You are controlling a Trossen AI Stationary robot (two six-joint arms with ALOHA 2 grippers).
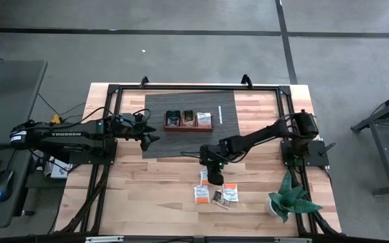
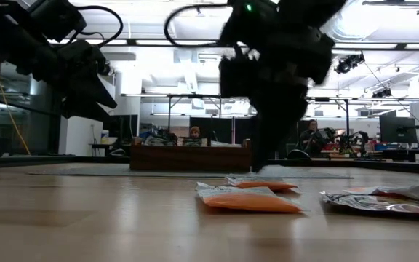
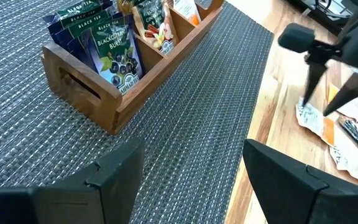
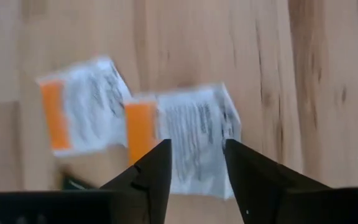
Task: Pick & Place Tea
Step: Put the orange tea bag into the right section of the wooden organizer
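Observation:
Several flat tea sachets lie on the bare wood near the table's near edge: orange-and-white ones [image 1: 201,194] [image 1: 229,192] and a dark one [image 1: 218,197]. My right gripper [image 4: 194,155] points down, open, just above an orange-and-white sachet [image 4: 185,134], with a second sachet [image 4: 82,106] beside it. The low view shows its fingers [image 2: 257,164] close over that sachet [image 2: 262,183]; I see no touch. The wooden tray [image 1: 188,127] stands on the grey mat and holds dark and pale sachets [image 3: 114,50] upright. My left gripper [image 3: 194,171] hovers open over the mat, left of the tray.
The grey woven mat [image 1: 181,145] covers the table's far middle. A small potted plant [image 1: 289,199] stands at the near right corner. A black frame [image 1: 113,91] runs round the table top. Bare wood shows left of the sachets. People sit in the room behind.

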